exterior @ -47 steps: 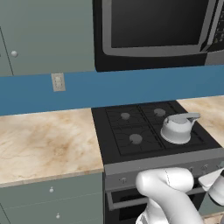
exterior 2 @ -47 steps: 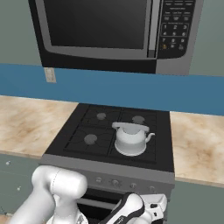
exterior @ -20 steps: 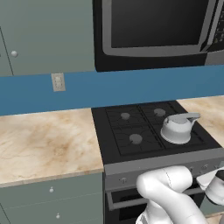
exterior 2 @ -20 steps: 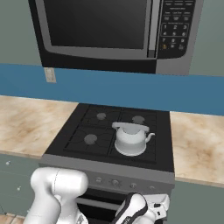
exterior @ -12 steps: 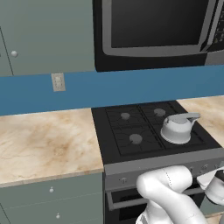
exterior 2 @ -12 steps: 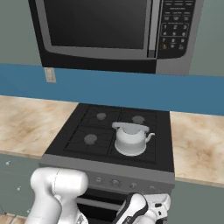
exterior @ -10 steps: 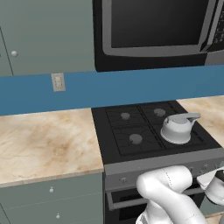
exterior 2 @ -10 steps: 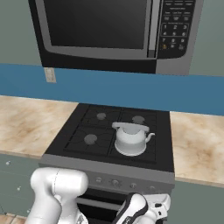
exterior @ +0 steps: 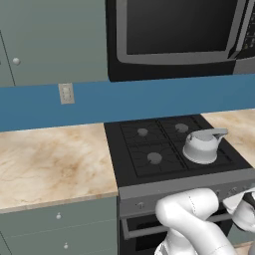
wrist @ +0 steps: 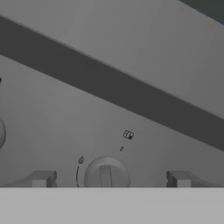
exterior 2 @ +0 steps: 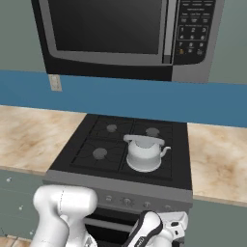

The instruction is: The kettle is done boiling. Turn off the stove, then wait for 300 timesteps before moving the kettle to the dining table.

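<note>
The silver-grey kettle [exterior: 201, 146] [exterior 2: 143, 151] sits on the front right burner of the black stove [exterior: 149, 144] [exterior 2: 103, 144]. My gripper [wrist: 109, 179] is open, its two dark fingertips [wrist: 41, 178] standing wide apart on either side of a round grey knob [wrist: 107, 174] on the stove's grey front panel [wrist: 52, 127], without touching it. In the right base view the white hand [exterior 2: 170, 225] hangs low in front of the panel's right end [exterior 2: 159, 195], below the kettle. The dining table is out of view.
A black microwave [exterior: 179, 35] [exterior 2: 120, 34] hangs above the stove. Beige marble counters [exterior: 50, 159] [exterior 2: 217, 161] flank the stove, with grey-green drawers [exterior: 60, 224] below. The oven door handle [exterior: 134, 231] runs under the panel, beside my arm.
</note>
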You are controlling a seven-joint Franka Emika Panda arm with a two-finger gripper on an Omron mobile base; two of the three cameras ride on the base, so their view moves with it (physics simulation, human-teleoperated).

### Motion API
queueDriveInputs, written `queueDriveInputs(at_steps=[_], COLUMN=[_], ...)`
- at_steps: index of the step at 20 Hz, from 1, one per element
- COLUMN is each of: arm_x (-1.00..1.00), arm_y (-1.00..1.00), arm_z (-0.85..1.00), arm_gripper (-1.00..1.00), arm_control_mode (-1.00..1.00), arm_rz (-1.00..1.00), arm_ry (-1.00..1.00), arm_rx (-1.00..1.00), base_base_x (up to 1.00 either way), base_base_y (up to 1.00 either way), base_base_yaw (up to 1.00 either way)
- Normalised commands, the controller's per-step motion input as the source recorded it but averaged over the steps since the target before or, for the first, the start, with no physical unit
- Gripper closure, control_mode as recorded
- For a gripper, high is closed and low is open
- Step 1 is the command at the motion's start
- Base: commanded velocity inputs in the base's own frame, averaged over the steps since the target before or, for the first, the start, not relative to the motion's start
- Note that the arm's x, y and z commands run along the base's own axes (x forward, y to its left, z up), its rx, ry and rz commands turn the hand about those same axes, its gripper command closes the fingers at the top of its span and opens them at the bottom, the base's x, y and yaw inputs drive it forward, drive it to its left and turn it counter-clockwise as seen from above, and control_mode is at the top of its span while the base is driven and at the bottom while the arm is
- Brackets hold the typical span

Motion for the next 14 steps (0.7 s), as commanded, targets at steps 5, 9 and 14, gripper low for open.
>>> queueDriveInputs(at_steps=[5, 9, 14], arm_x=[0.12, 0.11, 0.12], arm_y=[0.0, 0.0, 0.0], arm_z=[-0.01, -0.05, -0.19], arm_gripper=[-1.0, -1.0, -1.0], arm_control_mode=[-1.0, -1.0, -1.0], arm_rz=[0.0, 0.0, 0.0], arm_ry=[0.0, 0.0, 0.0], arm_rx=[0.0, 0.0, 0.0], base_base_x=[0.0, 0.0, 0.0], base_base_y=[0.0, 0.0, 0.0], base_base_yaw=[0.0, 0.0, 0.0])
